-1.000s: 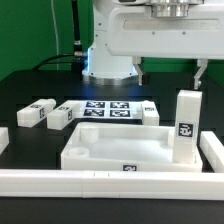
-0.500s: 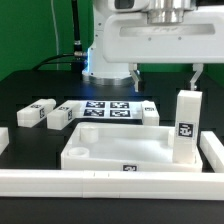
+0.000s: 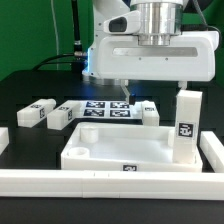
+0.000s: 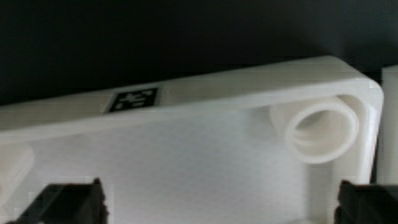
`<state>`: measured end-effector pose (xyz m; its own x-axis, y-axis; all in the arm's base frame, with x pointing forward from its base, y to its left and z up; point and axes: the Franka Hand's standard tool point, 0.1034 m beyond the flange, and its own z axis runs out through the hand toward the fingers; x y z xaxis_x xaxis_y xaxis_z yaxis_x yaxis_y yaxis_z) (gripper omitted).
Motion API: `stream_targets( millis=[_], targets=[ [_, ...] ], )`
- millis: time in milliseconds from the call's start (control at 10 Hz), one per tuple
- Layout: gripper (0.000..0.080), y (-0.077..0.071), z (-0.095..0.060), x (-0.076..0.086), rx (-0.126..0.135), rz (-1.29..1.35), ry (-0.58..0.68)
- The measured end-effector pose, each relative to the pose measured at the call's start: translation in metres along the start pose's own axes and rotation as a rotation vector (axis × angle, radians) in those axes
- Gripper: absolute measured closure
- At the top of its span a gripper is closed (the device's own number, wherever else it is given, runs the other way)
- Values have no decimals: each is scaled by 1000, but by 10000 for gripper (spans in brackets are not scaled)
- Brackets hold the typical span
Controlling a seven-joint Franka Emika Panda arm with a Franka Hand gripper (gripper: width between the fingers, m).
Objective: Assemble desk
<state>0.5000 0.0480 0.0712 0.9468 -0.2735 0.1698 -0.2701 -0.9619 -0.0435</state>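
Over the last second the gripper (image 3: 158,92) has slid across from the exterior view's right and come lower. It now hangs above the far edge of the large white plastic rimmed tabletop (image 3: 90,160), which lies on the black surface (image 3: 25,95).

The jaws are spread wide and nothing sits between them. The wrist view agrees: the gripper (image 4: 217,200) frames bare white tabletop (image 4: 196,150), with a round corner socket (image 4: 320,125) just ahead.

Taking the tabletop as the dial's centre in the exterior view:
- A white square leg block standing upright (image 3: 186,125) is at 3 o'clock. I cannot tell whether it is fully seated.
- A lying white leg block (image 3: 150,112) is at 1 o'clock.
- The marker board (image 3: 105,108) is at 12 o'clock.
- Two more lying leg blocks (image 3: 38,112) are at 10 o'clock.

The shift probably means the arm is lining up on the tabletop or on the block at 1 o'clock. Most of the legs appear not yet fitted.
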Motion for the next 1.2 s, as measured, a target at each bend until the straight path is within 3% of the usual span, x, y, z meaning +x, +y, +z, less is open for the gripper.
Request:
stream_targets(
  millis=[200,300,600,800,1100,1200],
  targets=[
    [150,6,1,-4,-25,-37,-131],
    [150,8,-1,1,-27,-53,-174],
    [150,24,2,-18,-27,-57,-337],
    [150,28,3,-28,-33,-38,-435],
    [150,31,4,-29,-58,-28,-623],
    [150,26,9,-31,-71,-61,-619]
  ],
)
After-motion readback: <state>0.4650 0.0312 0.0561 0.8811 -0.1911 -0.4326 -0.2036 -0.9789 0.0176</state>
